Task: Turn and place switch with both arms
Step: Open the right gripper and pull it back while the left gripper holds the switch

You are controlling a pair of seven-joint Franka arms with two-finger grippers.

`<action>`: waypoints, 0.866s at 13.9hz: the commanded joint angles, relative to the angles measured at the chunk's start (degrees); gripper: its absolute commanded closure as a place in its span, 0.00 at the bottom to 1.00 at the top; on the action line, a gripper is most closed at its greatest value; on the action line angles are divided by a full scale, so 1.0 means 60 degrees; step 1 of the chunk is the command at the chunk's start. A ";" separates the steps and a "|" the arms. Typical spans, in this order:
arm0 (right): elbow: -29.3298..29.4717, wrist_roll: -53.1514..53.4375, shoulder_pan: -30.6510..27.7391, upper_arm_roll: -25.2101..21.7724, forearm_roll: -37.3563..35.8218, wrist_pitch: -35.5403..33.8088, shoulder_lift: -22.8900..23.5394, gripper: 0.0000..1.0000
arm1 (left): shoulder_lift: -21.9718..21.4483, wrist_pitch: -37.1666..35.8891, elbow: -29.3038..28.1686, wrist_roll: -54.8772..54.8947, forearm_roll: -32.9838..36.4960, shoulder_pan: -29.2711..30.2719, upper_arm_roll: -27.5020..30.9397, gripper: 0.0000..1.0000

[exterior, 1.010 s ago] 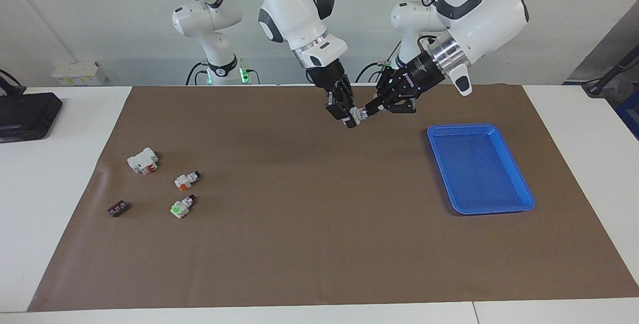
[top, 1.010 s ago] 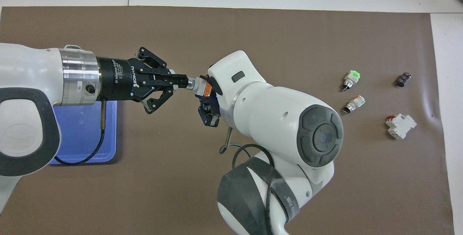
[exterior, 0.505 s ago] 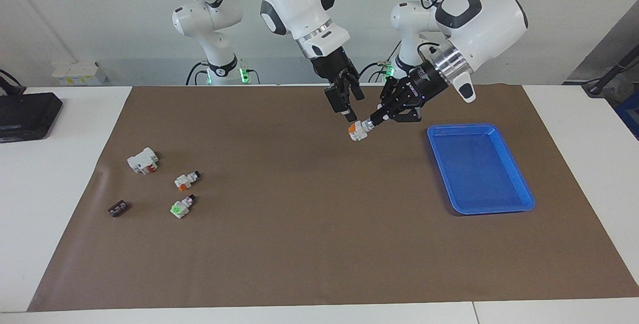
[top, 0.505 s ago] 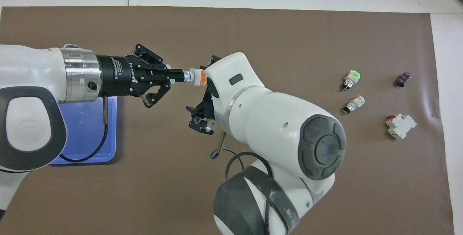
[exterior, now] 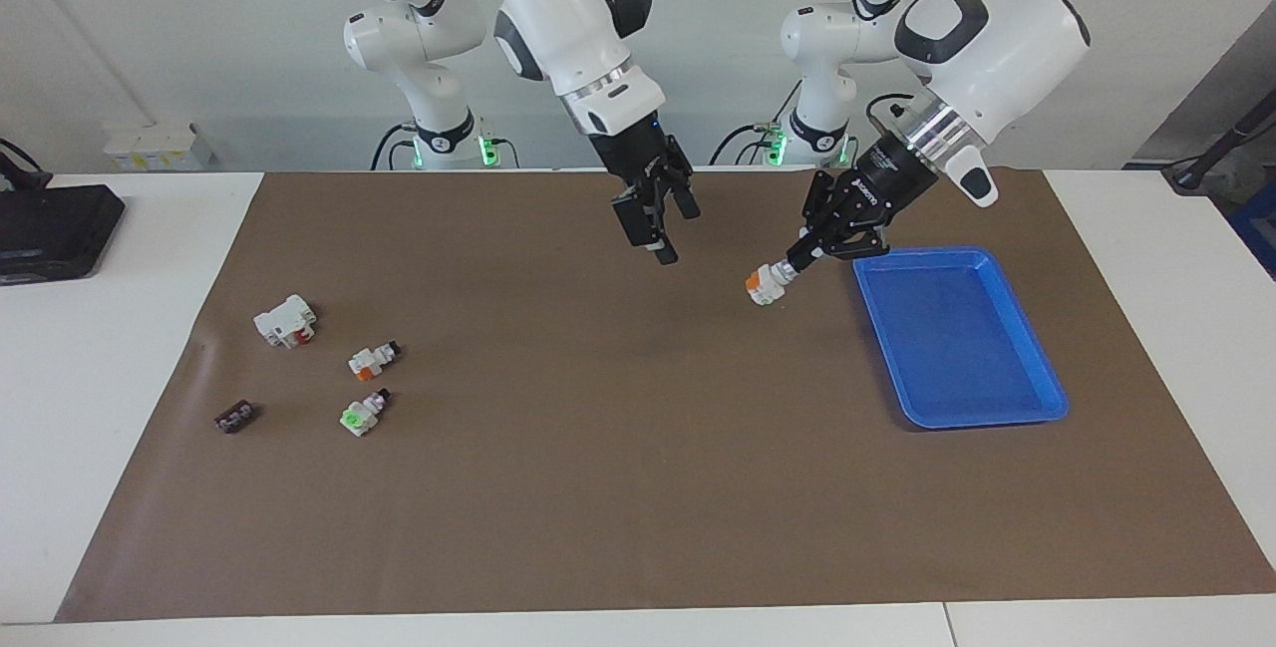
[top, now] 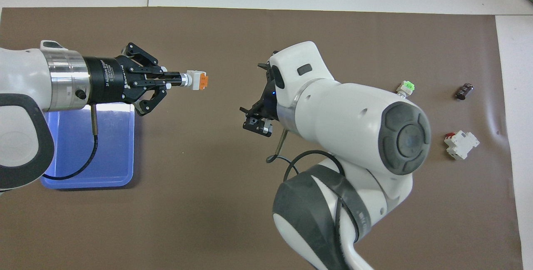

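Observation:
The switch (exterior: 766, 284) is white with an orange block at its free end. My left gripper (exterior: 790, 266) is shut on its knob end and holds it in the air over the brown mat, beside the blue tray (exterior: 997, 416). In the overhead view the switch (top: 196, 80) sticks out level from the left gripper (top: 174, 80), orange end away from the fingers. My right gripper (exterior: 666, 228) is open and empty, raised over the middle of the mat, apart from the switch. In the overhead view the right gripper (top: 261, 102) is partly hidden under its own wrist.
The blue tray (top: 89, 153) holds nothing. Toward the right arm's end lie a slim white switch with an orange patch (exterior: 373, 359), a green-capped switch (exterior: 361, 414), a white and red breaker (exterior: 286, 320) and a small dark part (exterior: 235, 417).
The right gripper let go of the switch, opened and drew back toward its own end. The left gripper carried the switch away toward the blue tray and lowered it a little.

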 commanded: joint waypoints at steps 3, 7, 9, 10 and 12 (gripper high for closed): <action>-0.0095 0.0205 -0.1807 0.0099 -0.0059 -0.0235 -0.0079 0.00 | -0.0211 -0.1313 -0.0199 0.2045 0.1735 0.0915 0.0042 1.00; -0.0124 0.0976 -0.2598 -0.0048 -0.0394 -0.1024 -0.0152 0.00 | -0.0270 -0.1917 -0.0402 0.4842 0.3354 0.1900 0.0042 1.00; -0.0037 0.2336 -0.2792 -0.0047 -0.1517 -0.1347 -0.0181 0.00 | -0.0270 -0.1859 -0.0521 0.6147 0.4603 0.1988 0.0057 1.00; -0.0007 0.3315 -0.2792 -0.0047 -0.2307 -0.1494 -0.0239 0.00 | -0.0241 -0.1830 -0.0536 0.6689 0.4723 0.2278 0.0057 1.00; 0.0022 0.5118 -0.2778 -0.0033 -0.3278 -0.2078 -0.0385 0.00 | -0.0197 -0.1568 -0.0899 0.8050 0.4826 0.2631 0.0057 1.00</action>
